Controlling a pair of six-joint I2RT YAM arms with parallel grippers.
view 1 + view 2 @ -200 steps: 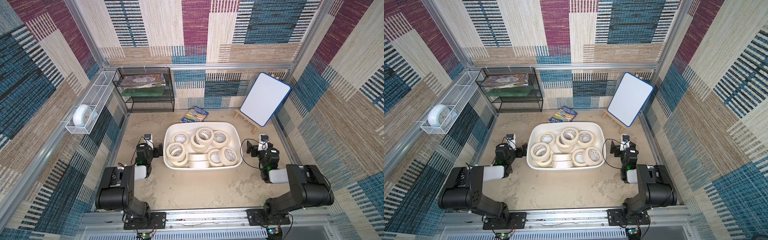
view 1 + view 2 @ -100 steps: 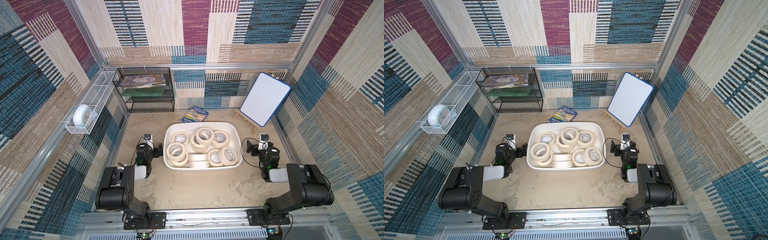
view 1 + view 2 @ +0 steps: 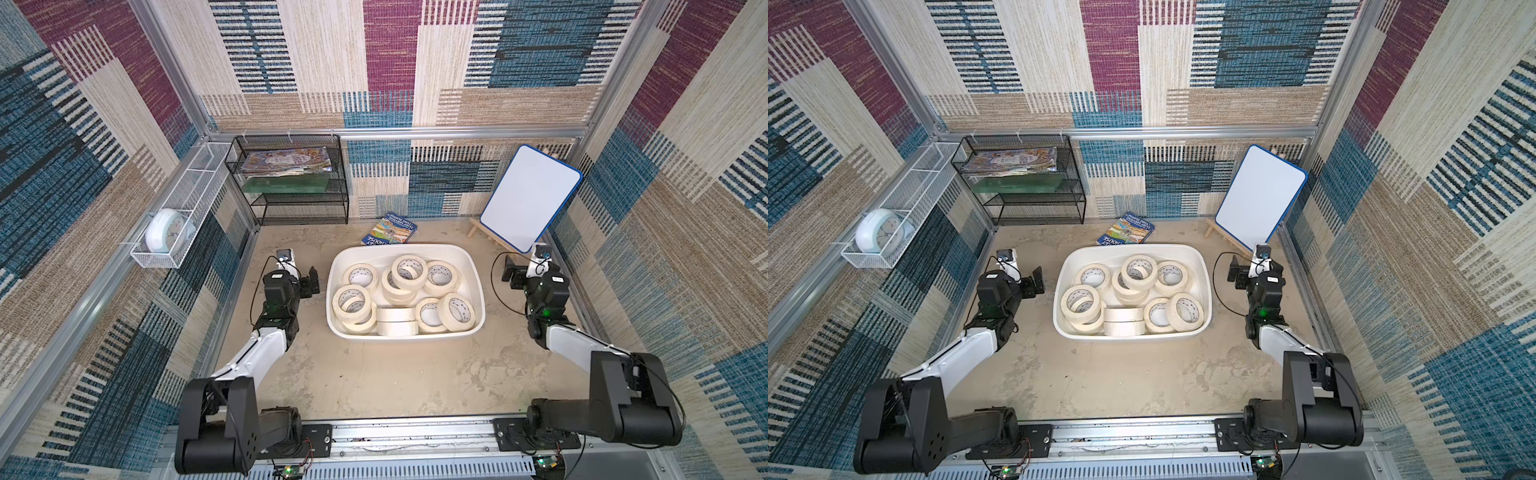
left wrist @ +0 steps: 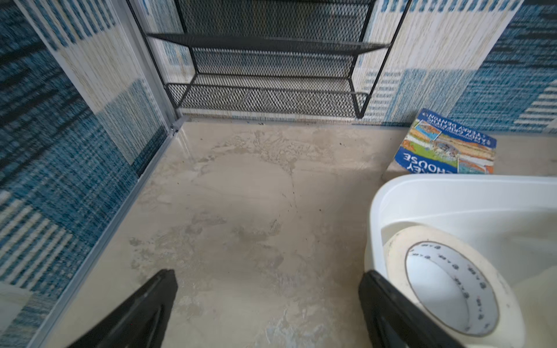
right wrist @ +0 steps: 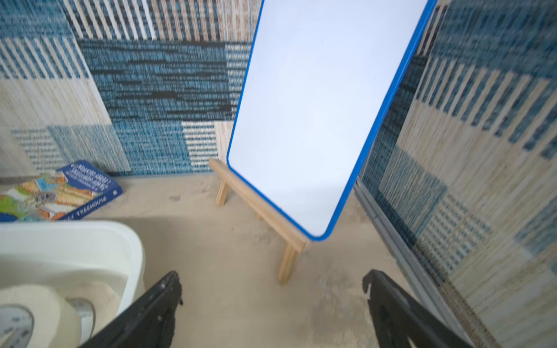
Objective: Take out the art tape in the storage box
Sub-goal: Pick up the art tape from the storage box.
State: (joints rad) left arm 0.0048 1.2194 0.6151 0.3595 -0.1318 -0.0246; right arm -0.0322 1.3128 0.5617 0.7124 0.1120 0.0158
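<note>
Left gripper point(image 3: 309, 282) and right gripper point(image 3: 510, 275) both hang with their jaws spread wide and nothing between them. In both top views one stands at each short end of the storage box point(image 3: 405, 336), near it but not touching. The box sits mid-bench, closer to the far edge of the bench point(image 3: 374, 382). The art tape point(image 3: 409, 271) lies inside it, a loose pile of cream rolls, some flat and some tilted against each other. A book point(image 3: 390, 232) lies just behind the box's far rim. A whiteboard point(image 3: 530, 197) leans on a wooden easel in the far right corner, and a black mesh rack point(image 3: 291, 183) fills the far left corner. The matching top view shows the same layout: left gripper point(image 3: 1034, 282), right gripper point(image 3: 1237, 272), box point(image 3: 1129, 336), tape point(image 3: 1140, 271).

From the left wrist view, the left gripper point(image 4: 268, 275) has its two black fingers far apart over bare bench. One finger is close beside the box's end wall point(image 4: 452, 183). A tape roll point(image 4: 437, 235) leans inside that end. The rack point(image 4: 271, 96) and the book point(image 4: 446, 144) lie beyond.

From the right wrist view, slightly blurred, the right gripper point(image 5: 272, 275) is equally spread over bare bench. A box corner point(image 5: 75, 232) holding tape point(image 5: 39, 304) is beside one finger, and the whiteboard point(image 5: 316, 120) stands ahead.
</note>
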